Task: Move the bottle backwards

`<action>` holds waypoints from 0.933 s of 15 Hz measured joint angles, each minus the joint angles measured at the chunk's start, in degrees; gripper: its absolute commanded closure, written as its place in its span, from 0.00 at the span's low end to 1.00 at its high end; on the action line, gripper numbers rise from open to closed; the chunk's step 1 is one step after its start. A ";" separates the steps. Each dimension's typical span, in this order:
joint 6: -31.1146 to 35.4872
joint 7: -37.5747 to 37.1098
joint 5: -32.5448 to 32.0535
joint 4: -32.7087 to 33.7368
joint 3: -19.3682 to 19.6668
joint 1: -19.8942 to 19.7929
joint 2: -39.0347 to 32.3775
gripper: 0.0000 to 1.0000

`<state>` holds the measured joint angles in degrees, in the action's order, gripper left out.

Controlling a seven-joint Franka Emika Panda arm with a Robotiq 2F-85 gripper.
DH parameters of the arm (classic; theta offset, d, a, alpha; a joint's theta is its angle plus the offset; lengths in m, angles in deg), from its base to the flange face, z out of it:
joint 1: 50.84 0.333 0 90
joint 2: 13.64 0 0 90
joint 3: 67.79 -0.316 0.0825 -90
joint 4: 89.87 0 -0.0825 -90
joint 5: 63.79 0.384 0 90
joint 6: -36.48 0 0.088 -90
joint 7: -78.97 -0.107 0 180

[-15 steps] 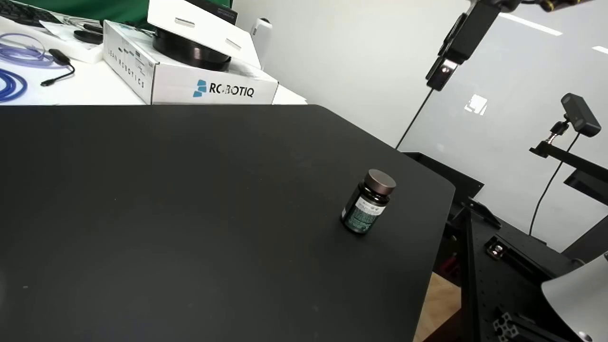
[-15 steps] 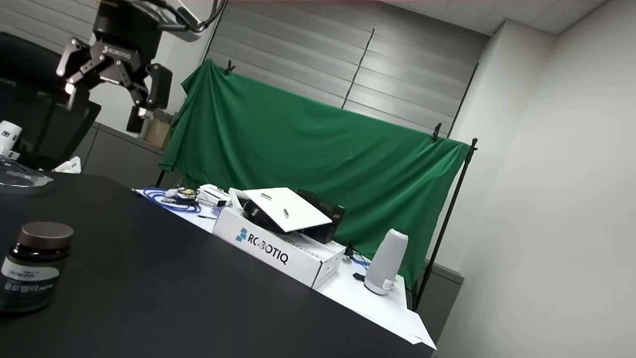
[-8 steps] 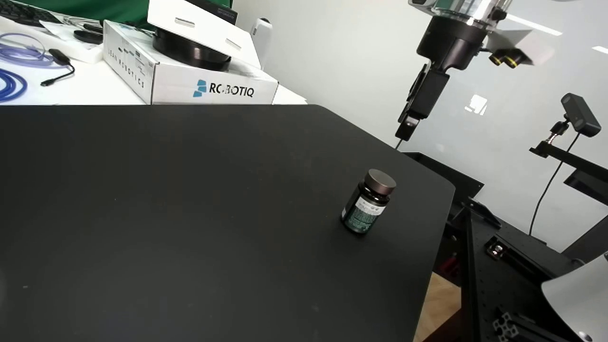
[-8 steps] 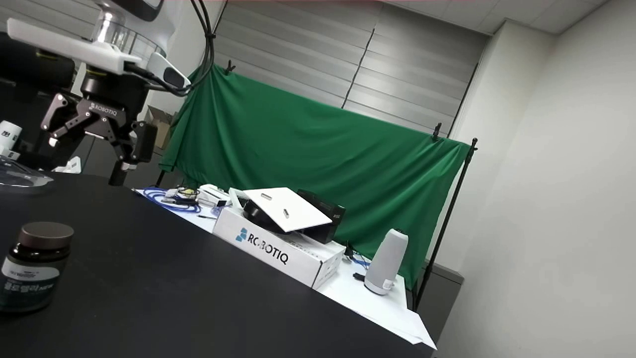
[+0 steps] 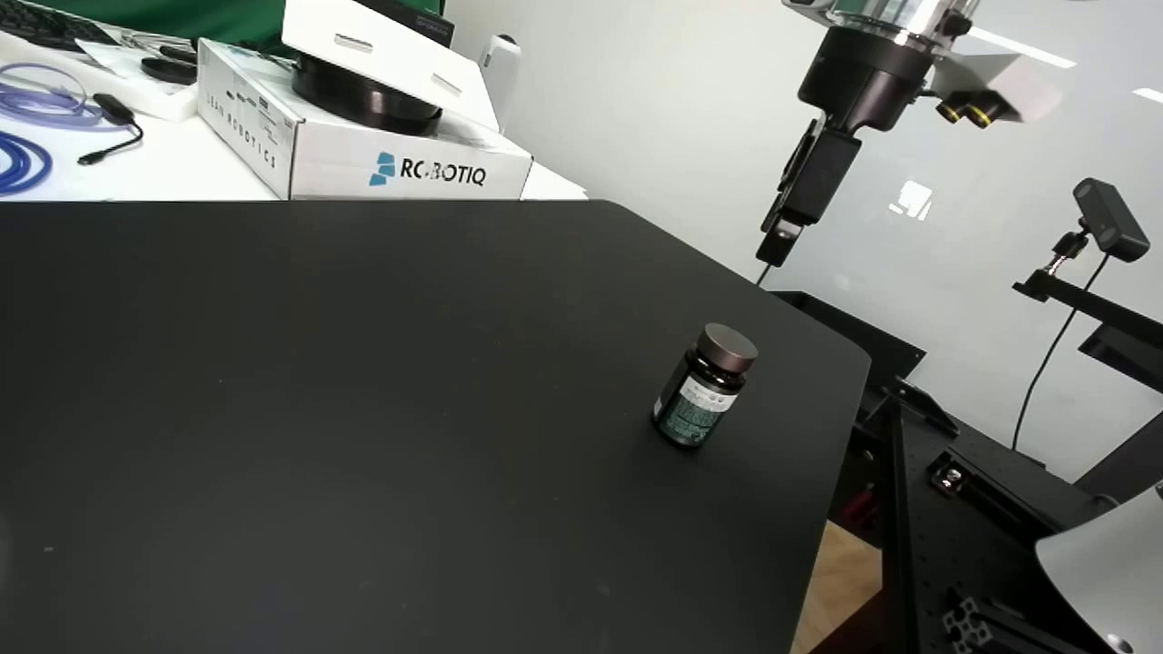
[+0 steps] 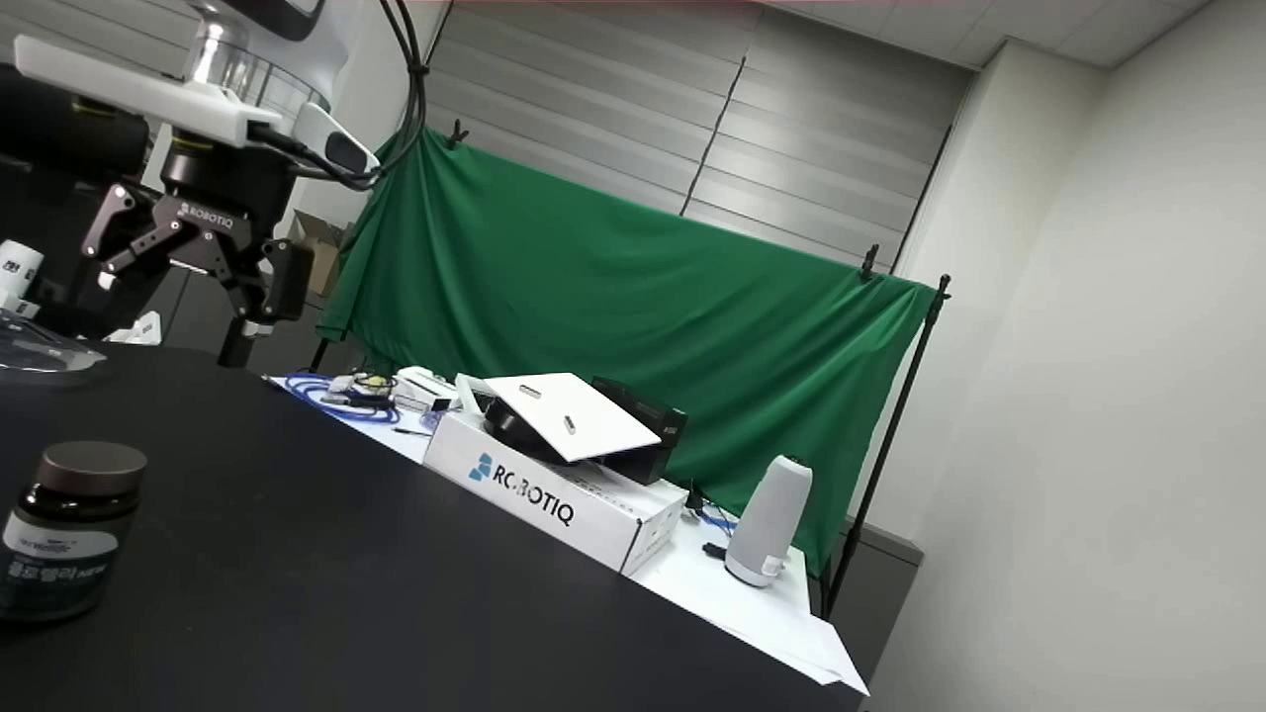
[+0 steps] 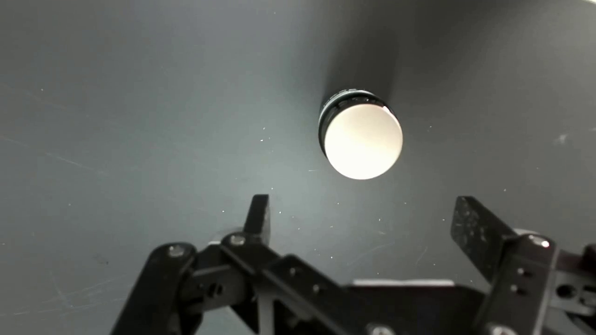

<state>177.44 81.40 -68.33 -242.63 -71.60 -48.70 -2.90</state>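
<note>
The bottle (image 5: 698,400) is a small dark glass one with a brown cap and a green-and-white label. It stands upright on the black table (image 5: 363,409), near the table's right edge in that exterior view. It also shows at the left edge of an exterior view (image 6: 61,554). In the wrist view I see the bottle from above, its cap (image 7: 363,141) bright with glare. My gripper (image 7: 363,200) is open and empty, its two fingers wide apart. The bottle lies beyond the fingertips in the wrist view, untouched. In an exterior view my gripper (image 5: 778,247) hangs above table height, apart from the bottle.
A white Robotiq box (image 5: 409,168) with a tilted white board on it stands on a white table behind the black one. Blue cables (image 5: 23,163) lie beside it. A clear plastic thing (image 6: 45,351) lies at the black table's far left in an exterior view.
My gripper has come down towards table height between one second and half a second ago. Since then it has hardly moved. It stays open, and the bottle has not moved.
</note>
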 measured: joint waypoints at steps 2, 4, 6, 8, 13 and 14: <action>0.15 0.02 -0.07 -0.38 -0.05 0.06 -0.42 0.00; 0.26 0.06 0.02 -1.11 -0.06 0.11 -1.41 0.00; 0.62 0.24 0.37 -1.86 -0.05 0.17 -2.63 0.00; 2.21 0.72 0.81 -2.70 0.05 0.17 -3.90 0.00; 10.80 3.21 1.14 -5.14 1.03 0.11 -7.53 0.00; 12.56 3.78 1.20 -5.49 1.23 0.11 -8.29 0.00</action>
<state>190.00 85.18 -67.14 -248.12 -70.37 -48.59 -11.19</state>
